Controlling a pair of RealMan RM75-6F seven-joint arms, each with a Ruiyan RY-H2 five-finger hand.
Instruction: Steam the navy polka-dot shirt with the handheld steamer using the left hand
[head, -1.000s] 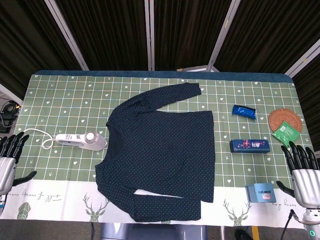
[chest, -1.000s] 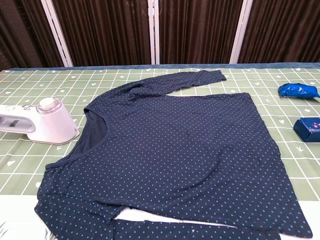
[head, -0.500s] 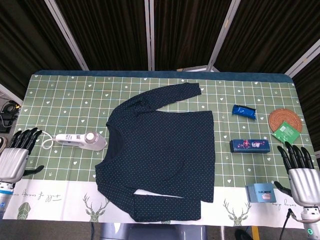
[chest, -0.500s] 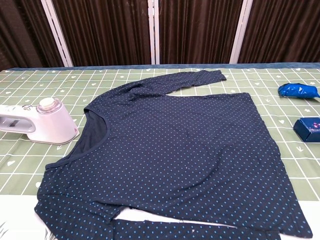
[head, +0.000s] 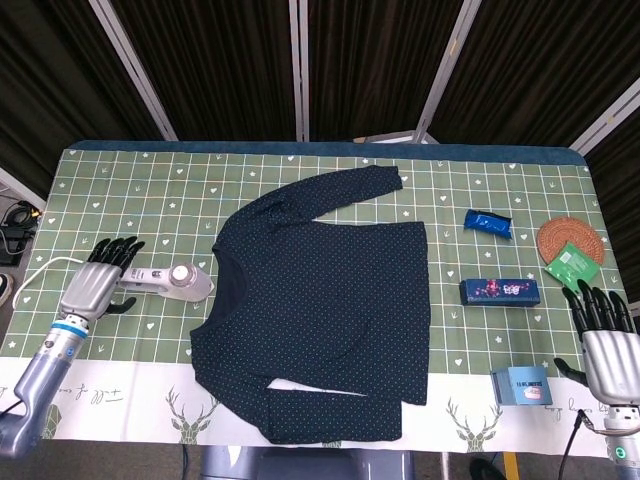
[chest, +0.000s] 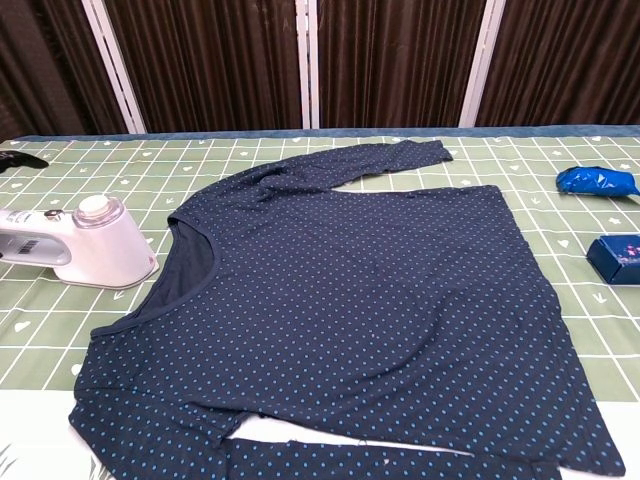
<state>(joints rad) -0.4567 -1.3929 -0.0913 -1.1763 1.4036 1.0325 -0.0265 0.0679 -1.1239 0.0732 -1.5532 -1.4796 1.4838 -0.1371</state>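
Note:
The navy polka-dot shirt (head: 322, 302) lies flat in the middle of the table, also filling the chest view (chest: 350, 300). The white handheld steamer (head: 170, 281) (chest: 85, 245) rests upright on its flat plate just left of the collar, head toward the shirt. My left hand (head: 95, 284) hovers at the steamer's handle end with fingers spread, holding nothing; only dark fingertips (chest: 20, 159) show at the chest view's left edge. My right hand (head: 605, 345) is at the table's near right corner, fingers extended and empty.
On the right are a blue packet (head: 488, 223), a navy box (head: 500, 291), a wicker coaster (head: 570, 238) with a green packet (head: 572, 266), and a light blue box (head: 521, 384) beside my right hand. The steamer's white cord (head: 40, 268) trails left.
My left hand has moved right and forward from the table's left edge to the steamer's handle. The right hand has barely shifted. Steamer and shirt lie as before.

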